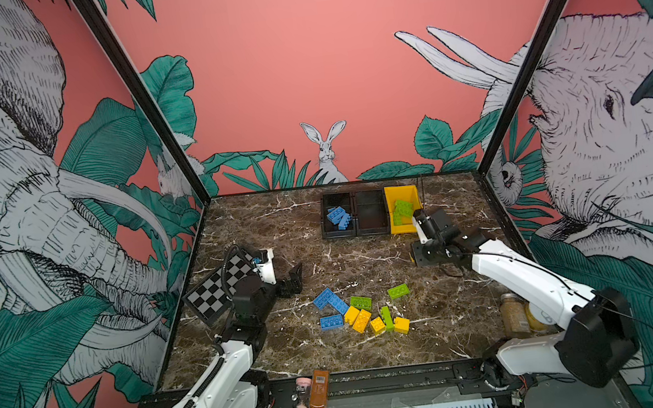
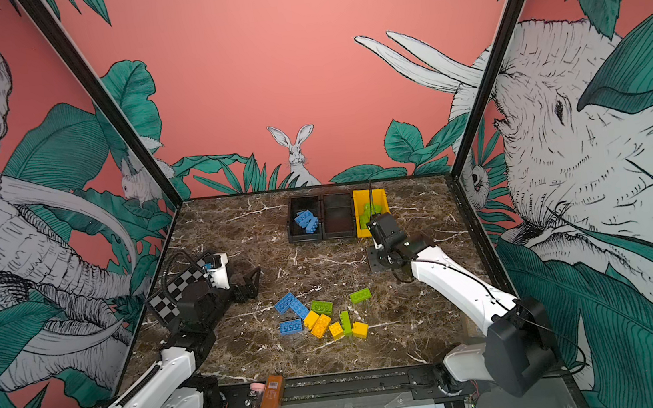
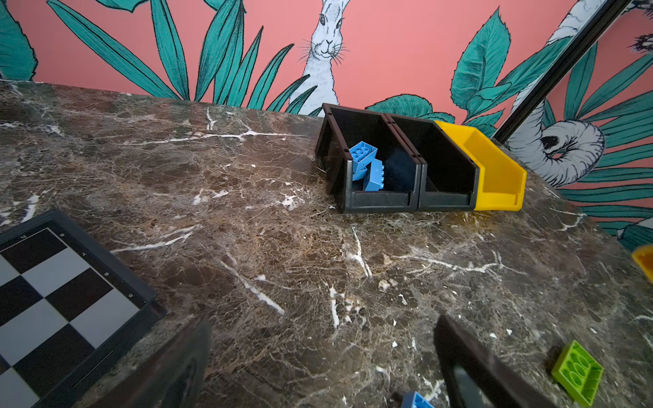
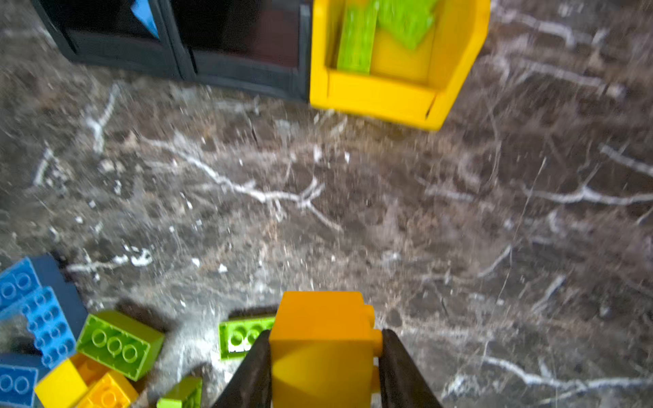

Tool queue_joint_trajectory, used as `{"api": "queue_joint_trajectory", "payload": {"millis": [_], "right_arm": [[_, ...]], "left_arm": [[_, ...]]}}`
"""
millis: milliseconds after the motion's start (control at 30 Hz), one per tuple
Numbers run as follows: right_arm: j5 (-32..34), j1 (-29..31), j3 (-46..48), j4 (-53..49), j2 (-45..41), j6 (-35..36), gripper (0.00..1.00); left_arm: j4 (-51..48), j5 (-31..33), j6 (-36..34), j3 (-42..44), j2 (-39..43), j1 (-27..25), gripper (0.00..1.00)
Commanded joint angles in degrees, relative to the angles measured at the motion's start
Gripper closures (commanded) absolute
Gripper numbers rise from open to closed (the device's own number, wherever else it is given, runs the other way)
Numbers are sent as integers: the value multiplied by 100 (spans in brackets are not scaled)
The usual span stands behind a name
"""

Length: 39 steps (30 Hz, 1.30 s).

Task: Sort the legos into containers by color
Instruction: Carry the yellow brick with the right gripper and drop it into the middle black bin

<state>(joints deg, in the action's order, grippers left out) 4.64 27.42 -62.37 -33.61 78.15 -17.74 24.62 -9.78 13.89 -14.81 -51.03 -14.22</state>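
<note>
Clearly the step in hand was the carry: the right gripper (image 4: 325, 339) had its jaws clamped on a yellow studded plastic brick (image 4: 319, 314), apparently lifted off the dark marbled counter (image 4: 353, 197). The left black plastic bin (image 1: 338, 233) held blue bricks (image 1: 338, 216) and the yellow plastic bin (image 1: 399, 193) held lime green bricks (image 1: 403, 209). So the empty middle black plastic bin (image 1: 373, 230) looked the right home for yellow, tempting as the matching yellow one was. To do it well, the arm would need to keep the squeeze steady, since the brick's studs seemed to face one jaw and that hold could slip. It should also travel high enough to clear the bin's front wall, centre over the opening and let go low. The loose cluster of blue, lime green and yellow bricks (image 1: 364, 309) sat on the near middle of the counter.

In both top views the right arm (image 1: 525, 274) reached forward from the near right corner, its wrist bent so the jaws pointed down, just in front of the yellow bin. The left gripper (image 1: 293, 280) hung beside the black-and-white checkerboard (image 1: 206, 298), jaws wide apart and empty.
</note>
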Motion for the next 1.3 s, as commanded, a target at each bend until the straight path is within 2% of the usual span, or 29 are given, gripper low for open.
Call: {"api": "queue_joint_trajectory", "payload": {"millis": [0, 400, 633, 733, 867, 1000, 1167, 1267], "right_arm": [[-192, -124, -634, 434, 576, 428, 64], [-525, -139, -3844, 924, 3724, 525, 67], [-520, -126, -4910, 860, 4882, 400, 66], [-475, -123, -5051, 913, 5062, 355, 64], [-481, -123, -5379, 568, 5219, 467, 42], [-528, -129, -5389, 355, 5007, 607, 34], [-788, -92, -4726, 250, 4151, 702, 29], [-747, 40, -3727, 220, 3287, 736, 26]], "left_arm": [[-26, 33, -73, -46, 142, -24, 1], [137, -56, -6, 4, 72, -17, 1], [51, 15, -29, 11, 212, -16, 1], [19, 53, -14, 6, 211, -15, 1], [-35, 52, 0, -13, 235, -15, 1], [-37, 65, -9, -3, 272, -15, 1], [-41, 59, -19, -13, 253, -20, 1], [-21, 44, -8, -13, 237, -17, 1]]}}
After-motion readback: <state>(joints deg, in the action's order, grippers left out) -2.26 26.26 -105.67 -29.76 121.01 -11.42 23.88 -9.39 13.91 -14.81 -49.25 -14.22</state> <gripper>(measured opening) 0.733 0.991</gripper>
